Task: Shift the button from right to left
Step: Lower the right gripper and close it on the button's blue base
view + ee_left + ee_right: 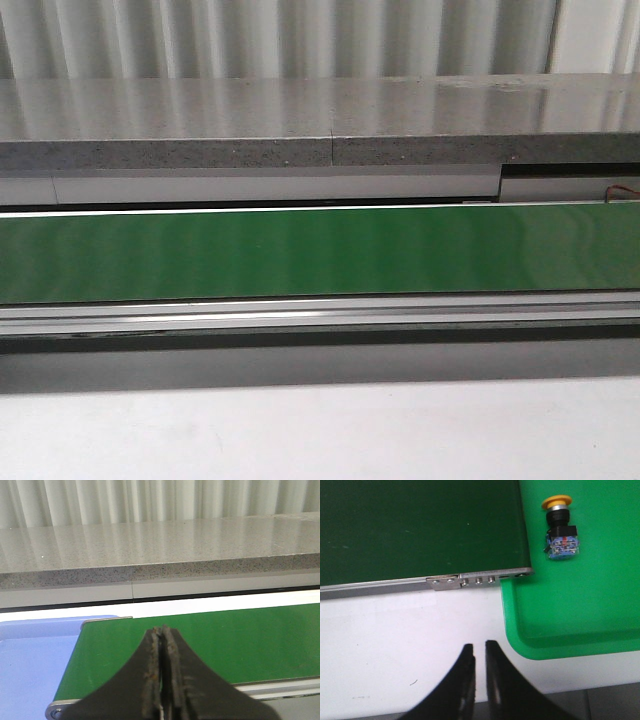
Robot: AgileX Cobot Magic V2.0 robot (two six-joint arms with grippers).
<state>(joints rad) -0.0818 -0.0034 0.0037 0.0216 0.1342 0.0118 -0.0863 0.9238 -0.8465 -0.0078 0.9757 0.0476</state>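
The button [560, 527] shows only in the right wrist view. It lies on its side in a bright green tray [600, 610], yellow cap pointing away from my fingers, blue-grey block toward them. My right gripper [479, 645] hovers over the white table, short of the belt's end and beside the tray's corner. Its jaws stand almost together with a thin gap and hold nothing. My left gripper [161, 629] is shut and empty over the green belt [240, 640] near its left end. Neither gripper shows in the front view.
The green belt [300, 250] runs across the front view between metal rails, with a grey stone ledge [300, 120] behind it. A blue tray [30, 660] lies at the belt's left end. The belt's right end bracket [480, 580] meets the green tray.
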